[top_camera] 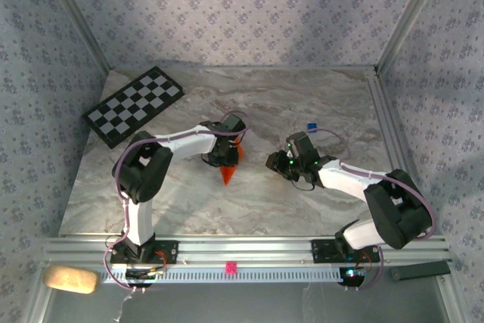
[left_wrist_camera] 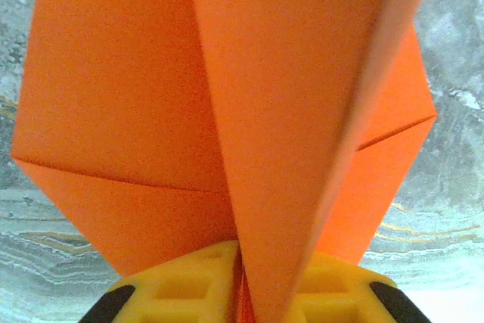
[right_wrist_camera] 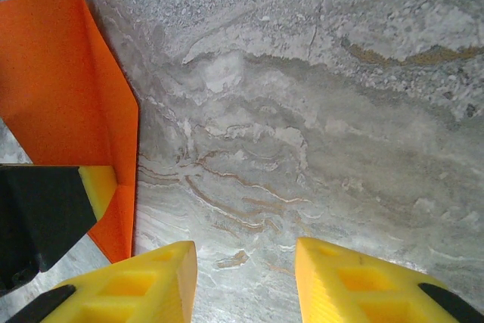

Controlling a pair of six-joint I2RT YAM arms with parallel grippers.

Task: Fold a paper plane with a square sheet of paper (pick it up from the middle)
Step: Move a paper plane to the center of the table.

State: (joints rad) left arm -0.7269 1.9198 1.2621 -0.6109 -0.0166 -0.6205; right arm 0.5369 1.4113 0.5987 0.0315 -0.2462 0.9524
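Overhead view of a grey marbled worktop (top_camera: 302, 202) with two robot arms reaching in from the near edge; a checkerboard (top_camera: 132, 105) lies at the far left and a small blue cube (top_camera: 311, 127) sits towards the far right, both well apart from the action.

Near the middle of the worktop is the paper plane (top_camera: 229, 170), bright orange and already folded to a slim dart; its point faces the near edge, and the head of the left arm (top_camera: 181, 141) sits over its wider end.

Close-up from the left wrist: the plane's raised centre fold runs between the yellow left fingers (left_wrist_camera: 189, 285), with a wing spreading flat to each side; the fingers stand close on either side of the fold; whether they are pinching it firmly or have slackened cannot be told.

Close-up from the right wrist: the right fingers (right_wrist_camera: 144, 285) are spread apart with only bare marble between them, holding nothing; they hover just beside one orange wing, not touching it.

The folding looks nearly finished; the step in hand appears to be setting or sharpening the centre crease, or letting the finished plane go.

The next move probably calls for a gentle parting of the left fingers so the thin paper does not drag or spring open; the right fingers are well placed to steady a wing if the plane tips.
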